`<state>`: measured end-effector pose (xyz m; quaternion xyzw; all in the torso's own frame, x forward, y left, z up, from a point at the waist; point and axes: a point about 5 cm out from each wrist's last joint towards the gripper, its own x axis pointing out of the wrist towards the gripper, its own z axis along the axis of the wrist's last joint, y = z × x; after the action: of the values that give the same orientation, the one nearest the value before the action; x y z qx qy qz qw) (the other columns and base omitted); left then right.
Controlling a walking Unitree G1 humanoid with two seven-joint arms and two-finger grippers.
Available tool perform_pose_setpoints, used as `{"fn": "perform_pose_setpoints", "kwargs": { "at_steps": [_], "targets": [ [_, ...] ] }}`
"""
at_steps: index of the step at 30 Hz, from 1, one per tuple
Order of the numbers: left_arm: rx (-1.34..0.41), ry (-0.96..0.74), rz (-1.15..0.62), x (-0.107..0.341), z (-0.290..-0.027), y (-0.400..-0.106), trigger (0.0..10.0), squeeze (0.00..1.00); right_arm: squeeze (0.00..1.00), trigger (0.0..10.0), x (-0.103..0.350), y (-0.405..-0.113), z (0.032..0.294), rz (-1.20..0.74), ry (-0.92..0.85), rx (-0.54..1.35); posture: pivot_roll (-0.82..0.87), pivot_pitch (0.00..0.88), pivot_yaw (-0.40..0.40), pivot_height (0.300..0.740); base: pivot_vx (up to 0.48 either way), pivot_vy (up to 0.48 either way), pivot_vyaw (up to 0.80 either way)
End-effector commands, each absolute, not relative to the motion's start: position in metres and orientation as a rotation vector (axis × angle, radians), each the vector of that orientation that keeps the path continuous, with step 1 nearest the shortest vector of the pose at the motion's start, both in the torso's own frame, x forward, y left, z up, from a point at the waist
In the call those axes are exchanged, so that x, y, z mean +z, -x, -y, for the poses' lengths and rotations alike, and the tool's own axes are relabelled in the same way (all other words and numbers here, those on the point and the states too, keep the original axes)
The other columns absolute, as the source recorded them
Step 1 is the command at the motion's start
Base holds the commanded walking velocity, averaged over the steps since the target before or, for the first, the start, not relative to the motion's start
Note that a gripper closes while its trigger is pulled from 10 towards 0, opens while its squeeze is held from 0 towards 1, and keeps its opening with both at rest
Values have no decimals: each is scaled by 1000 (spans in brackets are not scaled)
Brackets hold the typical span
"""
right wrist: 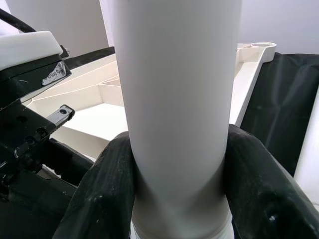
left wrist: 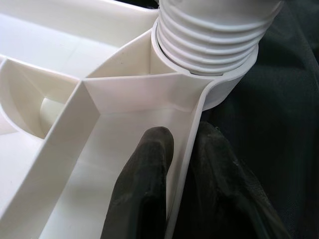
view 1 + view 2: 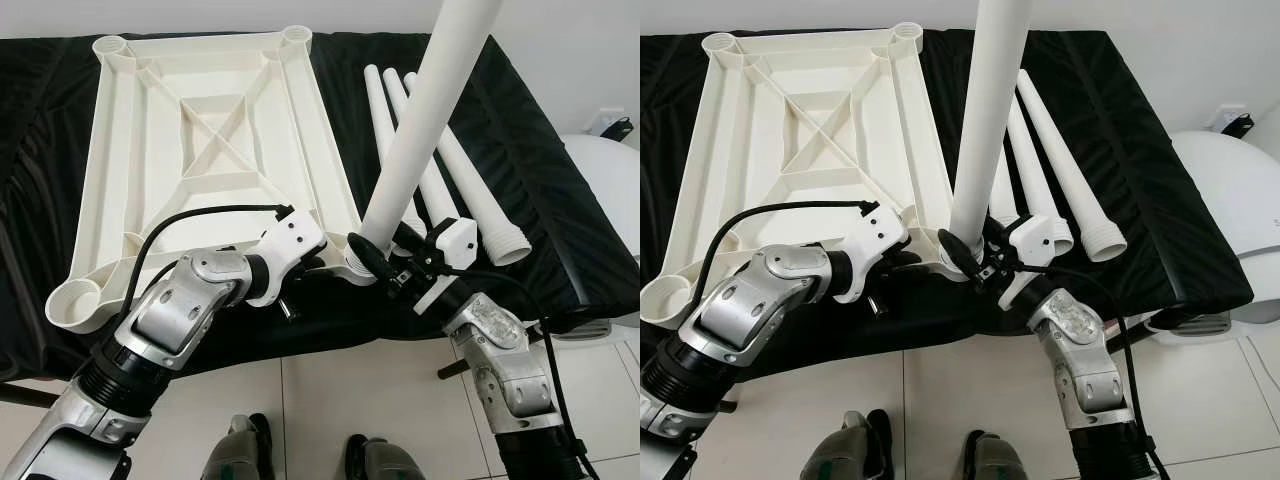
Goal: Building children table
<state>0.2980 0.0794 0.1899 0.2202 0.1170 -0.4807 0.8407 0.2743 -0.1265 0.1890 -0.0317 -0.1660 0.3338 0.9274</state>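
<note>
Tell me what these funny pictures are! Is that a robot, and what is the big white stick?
Yes, it's a robot building a little table. Two pictures come from its head, looking down. Two come from small cameras on its wrists. The white tabletop lies upside down on a black cloth. The right gripper squeezes a white table leg, standing it up in a corner hole. The leg's ridged end sits at that hole. The left gripper pinches the tabletop's edge. Three more legs lie waiting on the cloth.
</note>
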Motion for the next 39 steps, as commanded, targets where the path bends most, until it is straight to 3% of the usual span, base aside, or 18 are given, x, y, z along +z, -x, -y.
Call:
{"fn": "perform_pose_setpoints", "kwargs": {
  "at_steps": [1,15,39],
  "targets": [
    [-958,-476,-242,194,-88,-303,10000,0,0,10000,188,-271,132,342,40,632,-31,225,3,740,0,0,0],
    [-946,-475,-231,196,-88,-305,10000,0,0,10000,186,-264,122,345,31,552,-31,216,0,740,0,0,0],
    [-927,-474,-215,201,-90,-310,10000,0,0,10000,173,-261,105,303,2,204,-30,203,-3,740,0,0,0]
  ]
}}
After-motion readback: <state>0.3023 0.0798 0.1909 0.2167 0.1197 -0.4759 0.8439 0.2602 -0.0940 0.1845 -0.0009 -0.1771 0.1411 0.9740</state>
